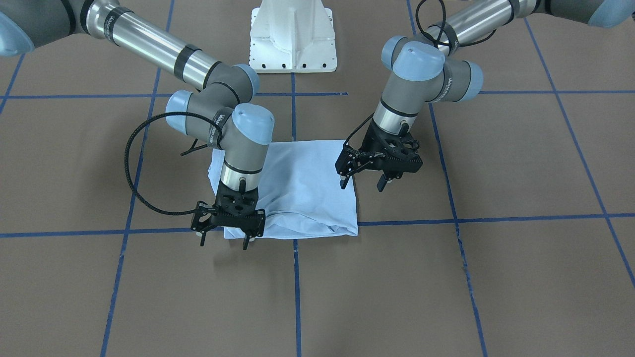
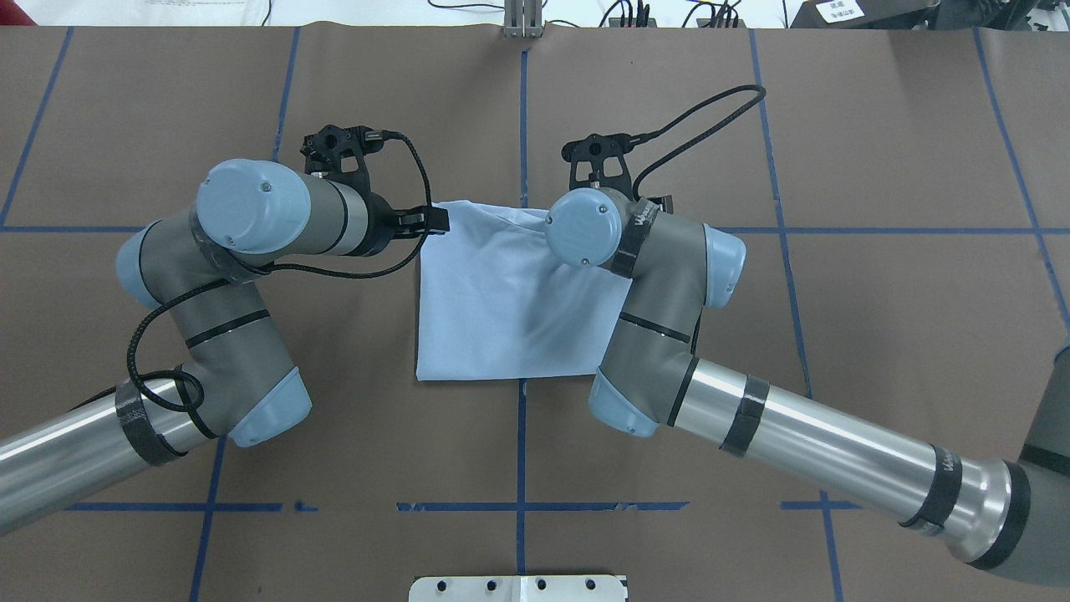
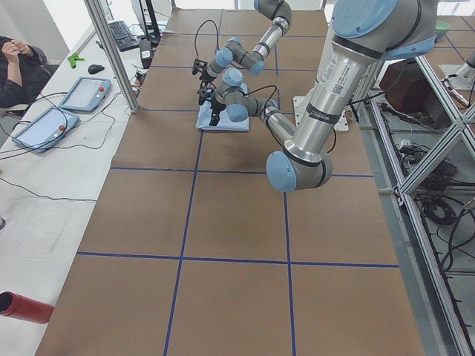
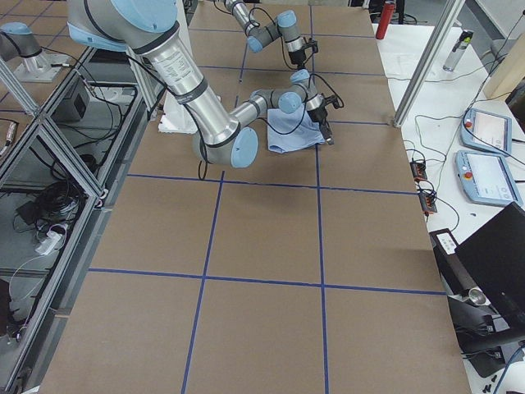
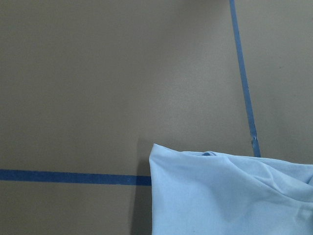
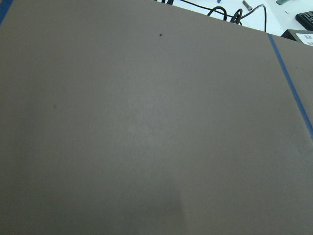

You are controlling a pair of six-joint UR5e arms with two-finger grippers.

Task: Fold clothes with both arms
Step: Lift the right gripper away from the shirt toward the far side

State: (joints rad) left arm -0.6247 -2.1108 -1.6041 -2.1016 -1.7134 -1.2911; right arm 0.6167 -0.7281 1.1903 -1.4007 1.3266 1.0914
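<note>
The clothes, one pale blue T-shirt (image 1: 302,183), lie folded into a rough rectangle (image 2: 501,301) mid-table, with creases along the edge far from the robot. No print or label shows. My left gripper (image 1: 361,184) hovers open over the shirt's edge on my left side, nothing between its fingers. My right gripper (image 1: 224,243) stands open just above the shirt's far corner on my right side, holding nothing. The left wrist view shows a shirt corner (image 5: 225,196) and no fingers. Mostly bare table paper shows in the right wrist view.
Brown paper with blue tape lines (image 1: 296,292) covers the table. The white pedestal base (image 1: 292,39) stands at the robot's side. A person (image 3: 15,67), tablets (image 3: 44,126) and a red cylinder (image 3: 22,308) are on a side bench.
</note>
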